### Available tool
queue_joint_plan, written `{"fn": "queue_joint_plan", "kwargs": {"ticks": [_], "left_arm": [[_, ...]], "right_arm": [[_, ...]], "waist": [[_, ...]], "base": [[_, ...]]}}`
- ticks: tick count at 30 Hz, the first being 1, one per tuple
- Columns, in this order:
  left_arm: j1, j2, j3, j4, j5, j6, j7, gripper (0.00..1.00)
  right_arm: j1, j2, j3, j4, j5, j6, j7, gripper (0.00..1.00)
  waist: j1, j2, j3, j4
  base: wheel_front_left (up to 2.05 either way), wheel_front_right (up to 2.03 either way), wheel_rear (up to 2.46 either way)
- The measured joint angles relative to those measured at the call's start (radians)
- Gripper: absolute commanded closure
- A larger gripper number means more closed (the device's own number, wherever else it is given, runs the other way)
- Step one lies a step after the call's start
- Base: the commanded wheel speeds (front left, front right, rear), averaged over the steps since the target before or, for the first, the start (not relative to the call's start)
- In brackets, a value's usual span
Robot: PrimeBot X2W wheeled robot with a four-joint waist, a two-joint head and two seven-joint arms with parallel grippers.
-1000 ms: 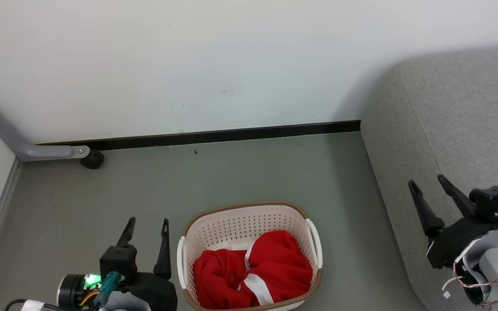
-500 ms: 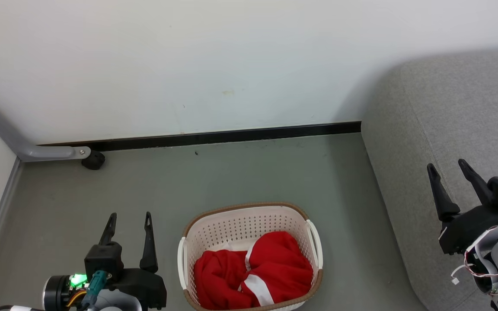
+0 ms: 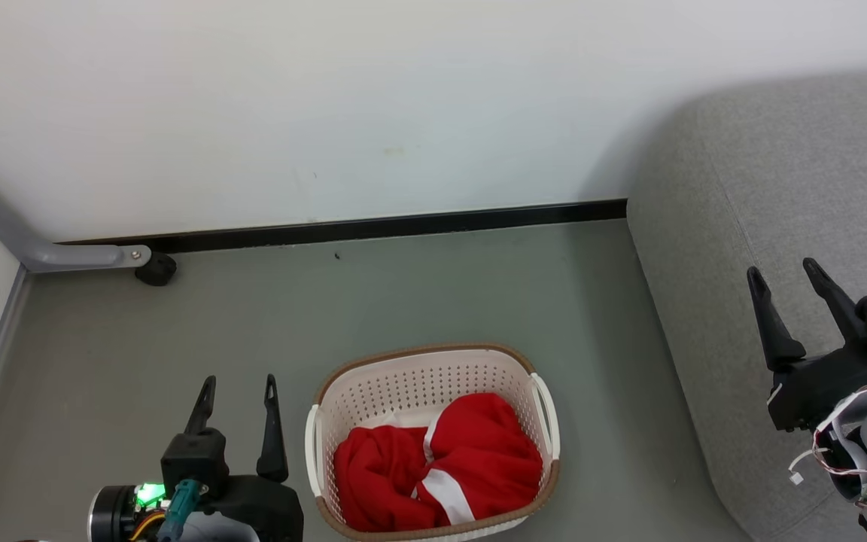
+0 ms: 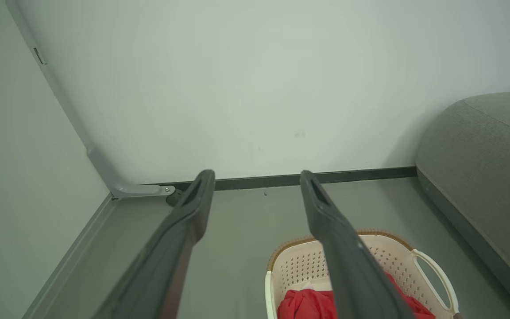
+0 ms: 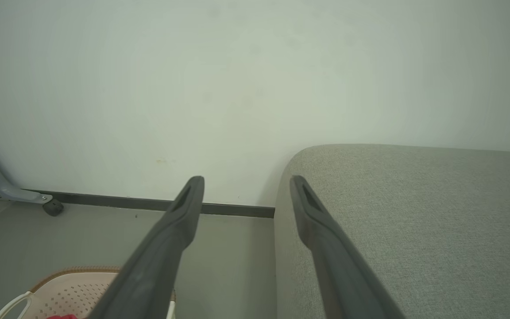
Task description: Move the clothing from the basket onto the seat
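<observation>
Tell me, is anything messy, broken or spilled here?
Nothing really stands out. The red clothes are scrunched up, but all inside the basket, which stands upright on the floor near the sofa. Nothing has spilled. The only odd bit is a small faint smudge on the wall.

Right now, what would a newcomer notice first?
The bright red clothing heaped in the cream basket on the grey floor, low centre of the head view. Next, the grey seat at right, with the open right gripper near its edge and the open left gripper beside the basket.
</observation>
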Motion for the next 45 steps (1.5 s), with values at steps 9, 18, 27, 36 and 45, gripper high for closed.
{"fn": "queue_joint_plan", "kwargs": {"ticks": [9, 18, 27, 36, 45], "left_arm": [[0.003, -0.026, -0.04, -0.018, 0.022, 0.0, 0.0, 0.0], [-0.02, -0.038, -0.102, -0.026, 0.029, 0.0, 0.0, 0.0], [-0.099, -0.037, -0.246, -0.023, -0.023, 0.001, 0.0, 0.0], [-0.24, -0.038, -0.38, -0.009, -0.12, 0.009, 0.0, 0.0], [-0.447, -0.039, -0.474, 0.108, -0.147, 0.009, 0.0, 0.0]], "right_arm": [[-0.002, -0.025, -0.045, -0.066, -0.016, 0.017, 0.0, 0.0], [-0.05, -0.051, -0.076, -0.148, -0.03, 0.04, 0.0, 0.0], [-0.111, -0.075, -0.094, -0.242, -0.054, 0.062, 0.0, 0.0], [-0.161, -0.101, -0.111, -0.33, -0.062, 0.077, -0.003, 0.0], [-0.216, -0.106, -0.124, -0.398, -0.068, 0.084, -0.007, 0.0]], "waist": [[0.0, 0.0, 0.065, -0.007], [0.0001, 0.0001, 0.164, -0.012], [0.0002, 0.0001, 0.286, -0.018], [0.0001, 0.0001, 0.413, -0.031], [0.0002, 0.0001, 0.55, -0.051]], "base": [[0.0, 0.0, 0.0], [0.0, 0.0, 0.0], [0.0, 0.0, 0.0], [0.0, 0.0, 0.0], [0.0, 0.0, 0.0]]}}
